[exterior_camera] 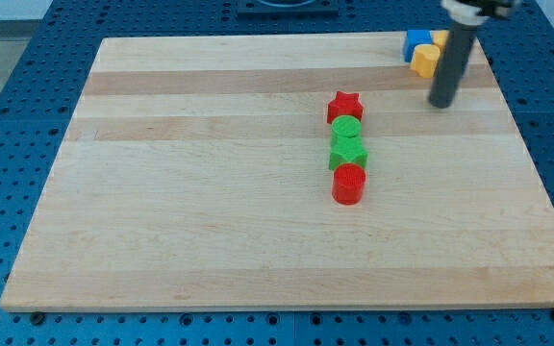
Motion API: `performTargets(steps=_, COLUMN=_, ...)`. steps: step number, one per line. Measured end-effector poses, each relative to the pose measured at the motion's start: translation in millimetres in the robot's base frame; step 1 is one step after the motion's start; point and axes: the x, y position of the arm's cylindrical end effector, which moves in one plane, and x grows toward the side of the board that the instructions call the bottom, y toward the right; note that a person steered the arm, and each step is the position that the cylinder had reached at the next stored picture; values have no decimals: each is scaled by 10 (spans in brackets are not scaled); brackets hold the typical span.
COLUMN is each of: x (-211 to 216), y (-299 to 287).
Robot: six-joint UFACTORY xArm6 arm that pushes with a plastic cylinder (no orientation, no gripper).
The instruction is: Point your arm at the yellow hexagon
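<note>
Wooden board point(210, 192) on blue pegboard point(8, 115); my tip point(442, 102) near yellow hexagon point(425, 61).

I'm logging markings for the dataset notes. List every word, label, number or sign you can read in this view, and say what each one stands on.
None: no readable text, number or sign shows in this view.
Wooden board: bare.
Red star, green blocks, red cylinder, blue block, yellow hexagon: plain faces.
My tip, just right of and below the yellow hexagon: unmarked.
Blue perforated table: holes only.
</note>
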Motion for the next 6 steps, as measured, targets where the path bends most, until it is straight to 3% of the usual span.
performTargets(steps=1, x=-66, y=490)
performTargets(steps=3, x=-686, y=1066)
performTargets(steps=6, x=-1209, y=864)
